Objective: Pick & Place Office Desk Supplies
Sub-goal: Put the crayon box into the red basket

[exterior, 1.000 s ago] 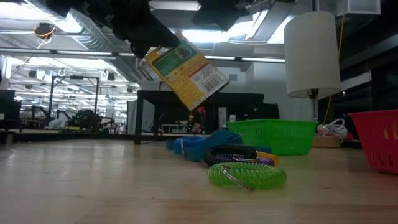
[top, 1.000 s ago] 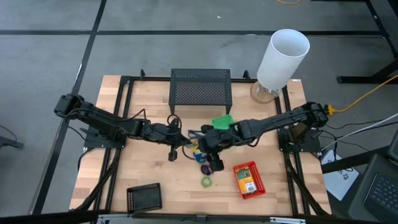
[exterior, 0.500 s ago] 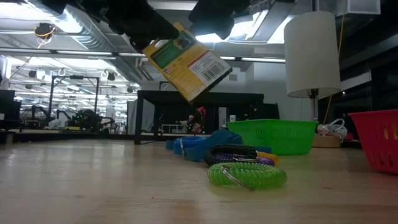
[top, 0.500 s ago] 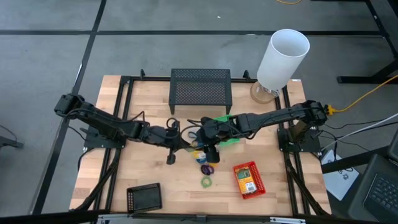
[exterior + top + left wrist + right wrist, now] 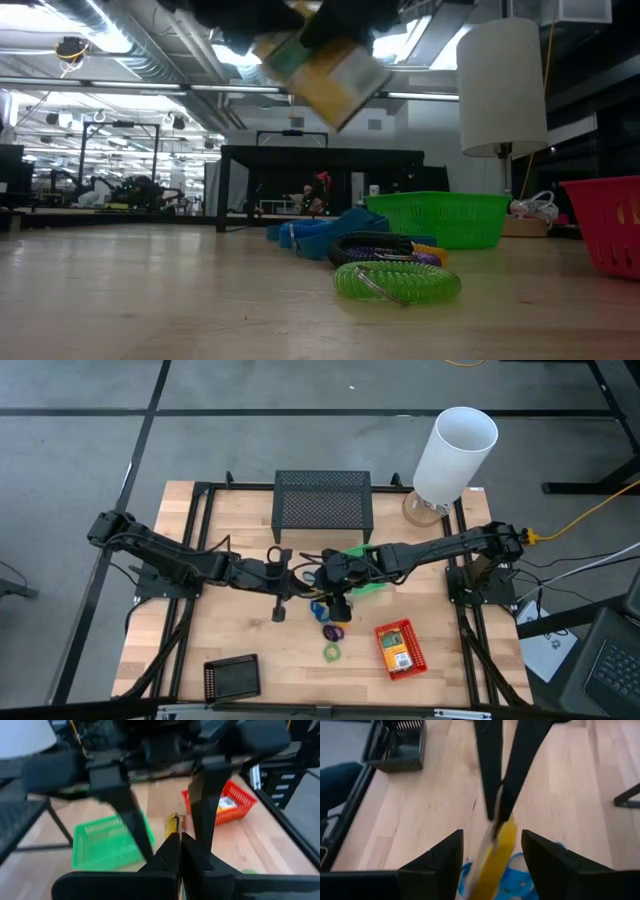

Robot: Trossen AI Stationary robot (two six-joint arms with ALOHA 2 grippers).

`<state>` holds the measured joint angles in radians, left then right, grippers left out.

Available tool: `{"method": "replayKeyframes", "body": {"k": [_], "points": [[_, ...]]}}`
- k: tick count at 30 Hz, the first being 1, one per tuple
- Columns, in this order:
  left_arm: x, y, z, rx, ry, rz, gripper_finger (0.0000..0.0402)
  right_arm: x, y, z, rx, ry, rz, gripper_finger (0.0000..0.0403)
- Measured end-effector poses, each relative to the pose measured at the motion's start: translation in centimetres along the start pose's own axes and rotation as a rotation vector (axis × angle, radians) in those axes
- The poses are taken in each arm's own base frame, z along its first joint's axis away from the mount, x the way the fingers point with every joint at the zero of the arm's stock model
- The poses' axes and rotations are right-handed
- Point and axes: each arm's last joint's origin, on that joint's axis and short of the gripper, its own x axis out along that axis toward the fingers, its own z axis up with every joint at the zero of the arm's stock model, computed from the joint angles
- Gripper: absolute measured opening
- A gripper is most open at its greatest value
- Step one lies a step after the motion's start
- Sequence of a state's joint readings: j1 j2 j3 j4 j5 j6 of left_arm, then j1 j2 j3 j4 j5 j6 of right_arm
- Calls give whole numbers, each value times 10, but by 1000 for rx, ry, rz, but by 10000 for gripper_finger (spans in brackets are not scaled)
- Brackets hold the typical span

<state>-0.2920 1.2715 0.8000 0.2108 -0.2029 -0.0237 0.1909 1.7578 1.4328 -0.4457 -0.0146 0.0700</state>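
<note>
Apparently tilted flat pack (image 5: 322, 68), lower end rightward.

You see the flat pack (image 5: 322, 68) hanging above the surface (image 5: 240, 625), nipped by the left claw (image 5: 300, 582), the right claw (image 5: 322, 573) just beside it. The coiled rings (image 5: 331, 632) lie below (toward the front edge), with one basket (image 5: 399, 648) to their right.
</note>
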Motion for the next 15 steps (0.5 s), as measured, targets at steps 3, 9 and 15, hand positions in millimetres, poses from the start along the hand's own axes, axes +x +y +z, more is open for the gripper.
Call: {"method": "replayKeyframes", "body": {"k": [3, 9, 15], "points": [[0, 0, 1, 0, 10, -11, 2, 1, -1, 0, -1, -2, -18, 200], [-1, 0, -6, -26, 78, 25, 2, 2, -1, 0, -26, -1, -23, 148], [-1, -1, -5, -25, 70, 18, 1, 2, -1, 0, -25, 0, -27, 31]]}}
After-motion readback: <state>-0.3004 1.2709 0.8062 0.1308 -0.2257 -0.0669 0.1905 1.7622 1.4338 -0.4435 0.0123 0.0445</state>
